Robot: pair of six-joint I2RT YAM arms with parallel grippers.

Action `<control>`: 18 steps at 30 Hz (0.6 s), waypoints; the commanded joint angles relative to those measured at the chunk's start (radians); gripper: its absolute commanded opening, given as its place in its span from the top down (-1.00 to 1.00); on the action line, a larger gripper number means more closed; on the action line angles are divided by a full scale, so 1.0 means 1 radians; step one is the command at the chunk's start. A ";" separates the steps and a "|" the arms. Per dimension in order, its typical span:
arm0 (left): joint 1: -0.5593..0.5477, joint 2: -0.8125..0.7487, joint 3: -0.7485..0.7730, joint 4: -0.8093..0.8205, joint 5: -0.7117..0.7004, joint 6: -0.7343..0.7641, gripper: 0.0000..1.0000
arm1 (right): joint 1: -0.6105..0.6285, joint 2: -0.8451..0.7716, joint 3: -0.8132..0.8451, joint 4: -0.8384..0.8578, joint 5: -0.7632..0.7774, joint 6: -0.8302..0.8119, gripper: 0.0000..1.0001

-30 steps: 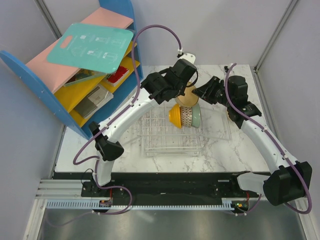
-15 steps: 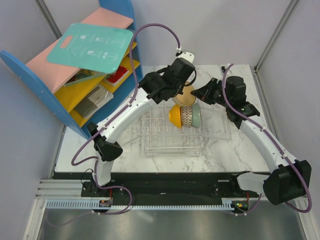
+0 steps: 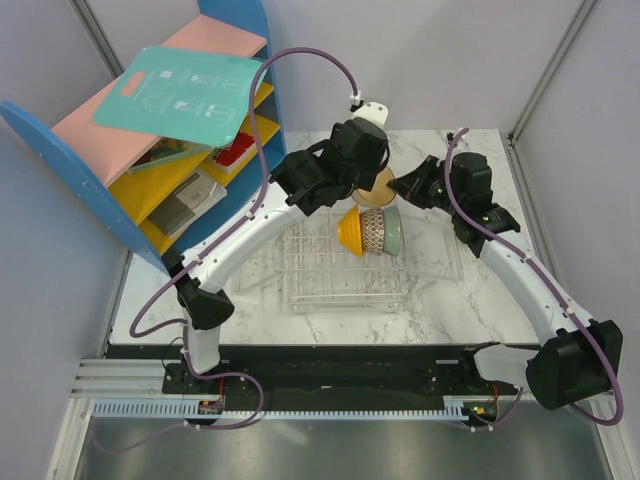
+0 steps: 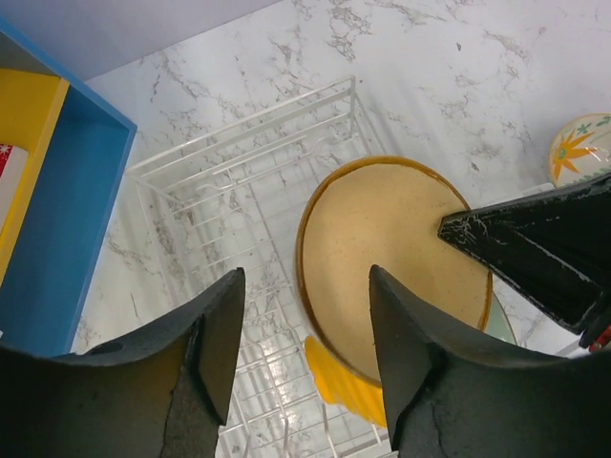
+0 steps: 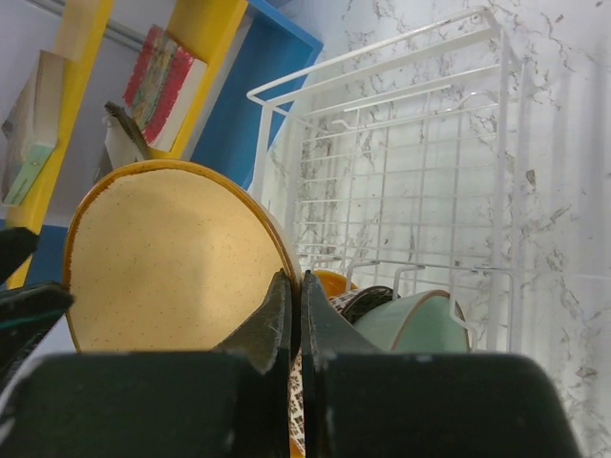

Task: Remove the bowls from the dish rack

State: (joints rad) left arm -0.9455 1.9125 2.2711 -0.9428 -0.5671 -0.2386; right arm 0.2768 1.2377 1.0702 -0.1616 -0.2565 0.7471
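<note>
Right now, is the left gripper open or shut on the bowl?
Open. The left gripper has its fingers wide apart, not clamped on the bowl. The right gripper is pinched shut on its rim.

Marble table (image 3: 440,295), grey walls (image 3: 430,60), blue shelf (image 3: 255,20)

- Table (image 3: 440,290): I log one white top with grey marble veining, walled by grey panels at the back and on both sides.
- Rack (image 3: 320,280): white wire, low-sided, standing flat on the table near the centre, long side parallel to the near edge.
- Floral bowl (image 4: 580,145): cream with an orange flower, resting on the marble just beyond the rack's right side; I see only part of it in the left wrist view.
- Shelf (image 3: 160,215): blue and yellow, at the table's far left corner, its blue side wall close beside the rack.
- Board (image 3: 185,95): teal, lying flat on the shelf's pink top.
</note>
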 commanded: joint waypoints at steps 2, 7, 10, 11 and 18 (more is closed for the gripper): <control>0.005 -0.170 -0.146 0.160 -0.025 0.021 -0.26 | 0.001 -0.029 0.016 0.034 0.036 -0.017 1.00; 0.017 -0.224 -0.235 0.196 -0.022 0.004 -0.29 | 0.001 -0.044 0.008 0.031 0.068 -0.029 1.00; 0.022 -0.242 -0.263 0.196 -0.060 -0.001 -0.29 | 0.001 -0.055 0.019 0.025 0.092 -0.040 1.00; 0.025 -0.250 -0.274 0.197 -0.079 -0.004 -0.29 | 0.001 -0.060 0.022 0.019 0.102 -0.048 1.00; 0.077 -0.365 -0.406 0.202 -0.168 -0.106 -0.36 | -0.020 -0.116 0.014 -0.041 0.282 -0.081 1.00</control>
State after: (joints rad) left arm -0.9028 1.6428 1.9171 -0.7792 -0.6548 -0.2653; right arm 0.2760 1.1976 1.0698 -0.2356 -0.1101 0.6827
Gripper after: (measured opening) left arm 0.676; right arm 0.022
